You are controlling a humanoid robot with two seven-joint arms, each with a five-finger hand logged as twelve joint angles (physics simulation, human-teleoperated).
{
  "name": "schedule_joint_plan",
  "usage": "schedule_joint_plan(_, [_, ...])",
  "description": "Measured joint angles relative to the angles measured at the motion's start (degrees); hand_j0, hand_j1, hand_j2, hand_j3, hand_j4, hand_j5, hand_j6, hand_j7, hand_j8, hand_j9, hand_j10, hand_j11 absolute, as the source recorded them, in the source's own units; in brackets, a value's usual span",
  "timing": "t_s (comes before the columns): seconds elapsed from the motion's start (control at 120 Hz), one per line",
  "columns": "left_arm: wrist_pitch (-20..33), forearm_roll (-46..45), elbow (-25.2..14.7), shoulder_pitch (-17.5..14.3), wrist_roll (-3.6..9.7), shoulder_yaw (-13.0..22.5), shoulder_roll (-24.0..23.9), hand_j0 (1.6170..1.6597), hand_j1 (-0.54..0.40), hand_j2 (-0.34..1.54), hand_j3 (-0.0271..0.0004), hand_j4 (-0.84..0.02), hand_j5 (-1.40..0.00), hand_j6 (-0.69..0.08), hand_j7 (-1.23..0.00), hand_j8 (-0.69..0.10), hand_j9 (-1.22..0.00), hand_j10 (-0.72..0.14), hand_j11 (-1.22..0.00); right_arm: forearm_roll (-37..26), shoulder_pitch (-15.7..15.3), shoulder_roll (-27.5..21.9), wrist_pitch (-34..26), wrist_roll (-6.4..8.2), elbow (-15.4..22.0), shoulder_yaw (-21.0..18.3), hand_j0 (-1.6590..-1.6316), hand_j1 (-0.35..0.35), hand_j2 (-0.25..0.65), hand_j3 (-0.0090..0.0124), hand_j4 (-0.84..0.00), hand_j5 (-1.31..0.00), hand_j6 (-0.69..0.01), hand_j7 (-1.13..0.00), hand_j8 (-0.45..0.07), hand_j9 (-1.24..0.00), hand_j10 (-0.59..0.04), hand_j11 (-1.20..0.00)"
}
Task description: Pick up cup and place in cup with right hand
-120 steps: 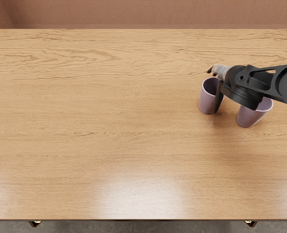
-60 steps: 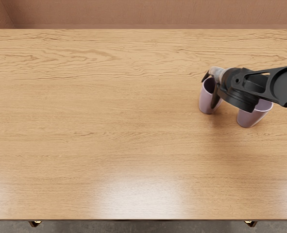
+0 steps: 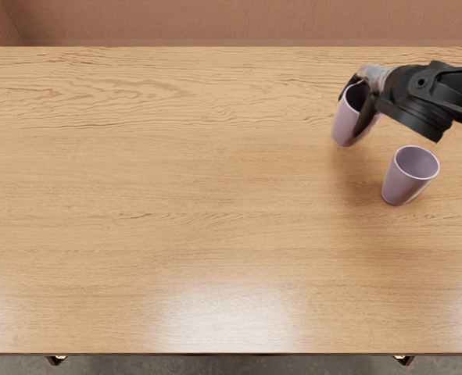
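My right hand comes in from the right edge, its fingers closed around a light purple cup near its rim. That cup leans slightly, and its bottom appears lifted off the table. A second purple cup stands upright on the table, nearer the front and to the right of the held one. The two cups are apart. Part of the held cup's right side is hidden by the hand.
The wooden table fills most of the view, with its back edge along a brownish wall. The right forearm reaches over the table's back right part, behind the standing cup.
The right hand has closed on the left cup and moved it up in the picture and a little right. The other cup has not moved and is now uncovered.
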Motion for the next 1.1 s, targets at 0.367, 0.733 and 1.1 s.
schedule_joint_plan(0.367, [0.0,0.0,0.0,0.0,0.0,0.0,0.0,1.6581,0.344,0.0,-0.0001,-0.004,-0.01,-0.004,-0.01,-0.004,-0.01,-0.004,-0.01,0.1,5.9,-22.7,9.7,-0.03,13.3,2.4,-1.6485,0.078,-0.083,0.0004,-0.408,-0.81,-0.243,-0.73,-0.168,-0.8,-0.326,-0.78])
schedule_joint_plan(0.733, [0.0,0.0,0.0,0.0,0.0,0.0,0.0,1.6581,0.344,0.0,0.0,-0.004,-0.01,-0.004,-0.01,-0.004,-0.01,-0.004,-0.01,-0.3,3.8,-26.0,10.7,-0.03,14.5,2.0,-1.649,0.097,-0.066,0.0006,-0.396,-0.83,-0.22,-0.75,-0.143,-0.82,-0.296,-0.81])
schedule_joint_plan(1.1, [0.0,0.0,0.0,0.0,0.0,0.0,0.0,1.6581,0.344,0.0,0.0,-0.004,-0.01,-0.004,0.0,-0.004,0.0,-0.004,0.0,-0.4,2.9,-27.7,11.2,-0.01,14.9,1.7,-1.6475,0.103,-0.079,-0.0005,-0.381,-0.82,-0.199,-0.77,-0.147,-0.82,-0.307,-0.82])
